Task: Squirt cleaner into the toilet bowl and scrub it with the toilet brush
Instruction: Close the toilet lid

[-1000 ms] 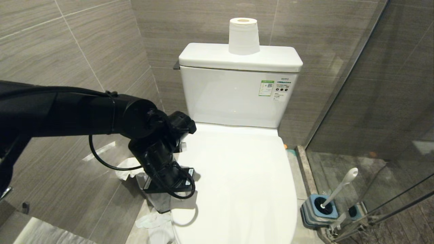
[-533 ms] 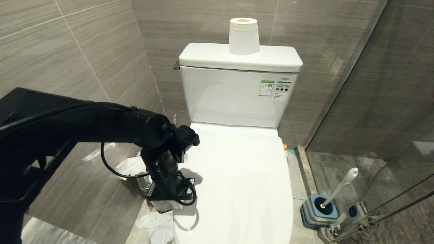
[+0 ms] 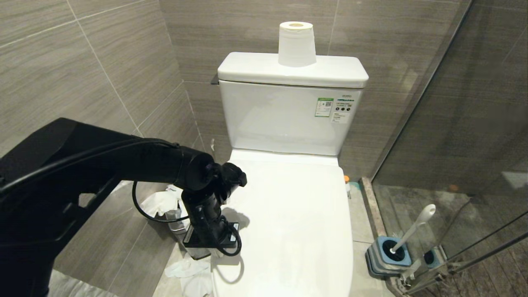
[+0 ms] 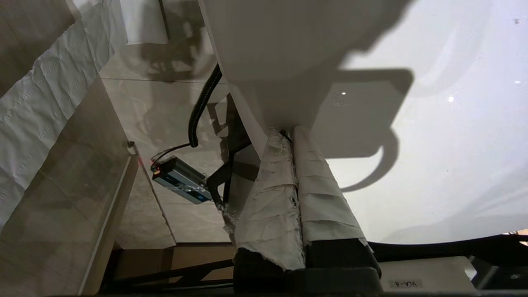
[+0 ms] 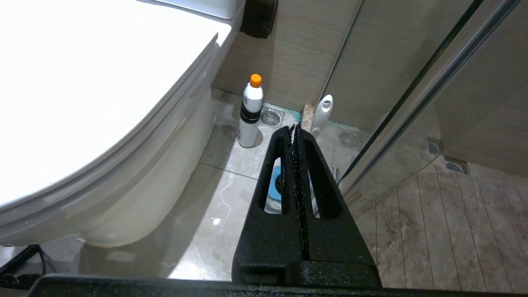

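The toilet's white lid [image 3: 297, 214] is down, so the toilet bowl is hidden. My left arm [image 3: 208, 231] reaches down at the lid's left edge. In the left wrist view the left gripper [image 4: 287, 134] is shut and empty. Its tape-wrapped fingers [image 4: 268, 198] have their tips against the rim of the lid [image 4: 433, 165]. The toilet brush [image 3: 412, 229] stands in its blue-grey holder [image 3: 387, 255] on the floor to the right. My right gripper [image 5: 294, 128] is shut and empty, short of that holder [image 5: 273, 185], with the brush handle [image 5: 323, 113] just beyond it. No cleaner liquid shows.
A white bottle with an orange cap [image 5: 250, 111] stands on the floor between toilet and brush. A small steel bin [image 3: 177, 218] stuffed with tissue sits left of the toilet, with crumpled tissue [image 3: 185, 268] on the floor. A paper roll [image 3: 296, 43] tops the tank. A glass partition [image 3: 453, 144] closes the right.
My left arm has sunk and its wrist has slid a little lower along the lid's left edge. The lid has sunk a little, and the brush has not moved.
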Robot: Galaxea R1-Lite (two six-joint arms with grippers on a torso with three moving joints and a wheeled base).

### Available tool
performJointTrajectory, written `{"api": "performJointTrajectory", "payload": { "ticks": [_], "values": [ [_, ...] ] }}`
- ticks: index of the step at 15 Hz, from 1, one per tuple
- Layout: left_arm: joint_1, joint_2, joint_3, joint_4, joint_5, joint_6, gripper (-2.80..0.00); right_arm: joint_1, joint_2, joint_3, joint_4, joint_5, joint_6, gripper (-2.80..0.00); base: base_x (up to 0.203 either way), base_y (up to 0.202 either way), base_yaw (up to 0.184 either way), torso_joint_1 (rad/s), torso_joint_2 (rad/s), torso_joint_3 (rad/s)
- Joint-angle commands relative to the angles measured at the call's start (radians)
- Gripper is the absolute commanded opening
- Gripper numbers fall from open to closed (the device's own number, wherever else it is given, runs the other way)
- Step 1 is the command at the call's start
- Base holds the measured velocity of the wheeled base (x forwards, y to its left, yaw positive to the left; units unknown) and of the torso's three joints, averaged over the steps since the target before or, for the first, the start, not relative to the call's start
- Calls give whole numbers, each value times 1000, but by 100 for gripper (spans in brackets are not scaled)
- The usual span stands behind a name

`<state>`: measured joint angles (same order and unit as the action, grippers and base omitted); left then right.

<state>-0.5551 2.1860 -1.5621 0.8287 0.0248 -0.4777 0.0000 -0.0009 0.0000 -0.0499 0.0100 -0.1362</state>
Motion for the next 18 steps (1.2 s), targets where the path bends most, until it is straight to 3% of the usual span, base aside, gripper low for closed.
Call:
{"api": "performJointTrajectory", "payload": {
  "ticks": [1, 10, 15, 18],
  "values": [
    [0, 16, 2, 0, 0, -4, -280, 0, 1, 0, -1, 1, -2, -280, 0, 0, 0, 0, 0, 0],
    [0, -4, 39, -62, 7, -3, -280, 0, 1, 0, -1, 1, -2, -280, 0, 0, 0, 0, 0, 0],
    [-10, -233, 32, -62, -6, 6, -280, 0, 1, 0, -1, 1, -1, -280, 0, 0, 0, 0, 0, 0],
    [-21, -376, 27, -62, -15, 54, -280, 0, 1, 0, -1, 1, -2, -280, 0, 0, 0, 0, 0, 0]
  ]
}}
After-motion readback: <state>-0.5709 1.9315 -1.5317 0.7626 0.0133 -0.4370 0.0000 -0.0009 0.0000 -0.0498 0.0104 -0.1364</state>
